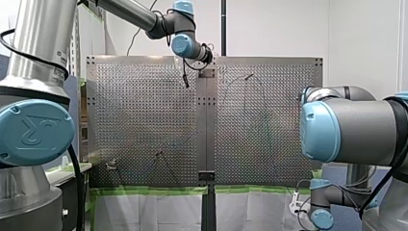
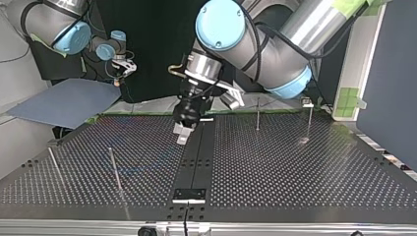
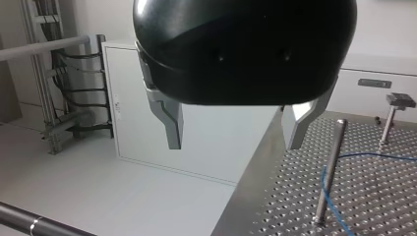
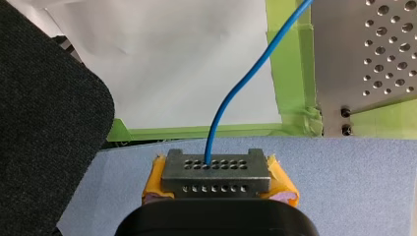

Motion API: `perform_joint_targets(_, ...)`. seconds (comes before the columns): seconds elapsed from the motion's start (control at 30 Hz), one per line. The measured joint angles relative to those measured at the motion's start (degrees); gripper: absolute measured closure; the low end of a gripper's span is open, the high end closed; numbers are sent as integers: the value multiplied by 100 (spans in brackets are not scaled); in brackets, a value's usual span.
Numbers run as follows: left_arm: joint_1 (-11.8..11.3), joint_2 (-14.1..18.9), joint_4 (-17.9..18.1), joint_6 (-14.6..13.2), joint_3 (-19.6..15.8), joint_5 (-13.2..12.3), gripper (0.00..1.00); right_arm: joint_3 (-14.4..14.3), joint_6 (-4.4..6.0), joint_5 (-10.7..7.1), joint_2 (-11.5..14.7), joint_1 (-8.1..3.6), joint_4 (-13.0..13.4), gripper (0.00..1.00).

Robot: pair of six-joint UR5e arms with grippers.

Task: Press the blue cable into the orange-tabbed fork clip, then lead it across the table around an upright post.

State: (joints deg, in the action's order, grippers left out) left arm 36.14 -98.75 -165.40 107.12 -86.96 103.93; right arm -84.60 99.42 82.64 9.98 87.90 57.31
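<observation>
Thin blue cable [image 4: 229, 101] arcs from right gripper [image 4: 216, 169], jaws seemingly closed.

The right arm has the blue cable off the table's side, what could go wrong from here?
The blue cable rises from my right end effector close by the table edge; pulling could snag it there. On the table it loops loosely beside a post, so it may catch the wrong side. My left end effector is open and empty, so nothing guides the slack.
</observation>
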Motion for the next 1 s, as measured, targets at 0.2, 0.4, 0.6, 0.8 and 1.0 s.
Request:
perform_joint_targets(0.2, 0, 2, 300, -1, -301, 4, 1, 0, 0, -1, 1, 2, 0, 100)
perform_joint_targets(0.4, 1, 2, 591, -1, -589, 1, 1, -1, 0, -2, 1, 13, 0, 100)
perform_joint_targets(0.6, 3, 2, 883, -3, -884, 0, 1, 0, 0, -1, 1, 19, 0, 100)
perform_joint_targets(0.8, 2, 2, 1158, -2, -1156, 5, 1, 1, 0, -1, 1, 21, 0, 100)
perform_joint_targets(1.0, -11, 2, 1436, 0, -1436, 9, 1, 1, 0, -1, 1, 27, 0, 100)
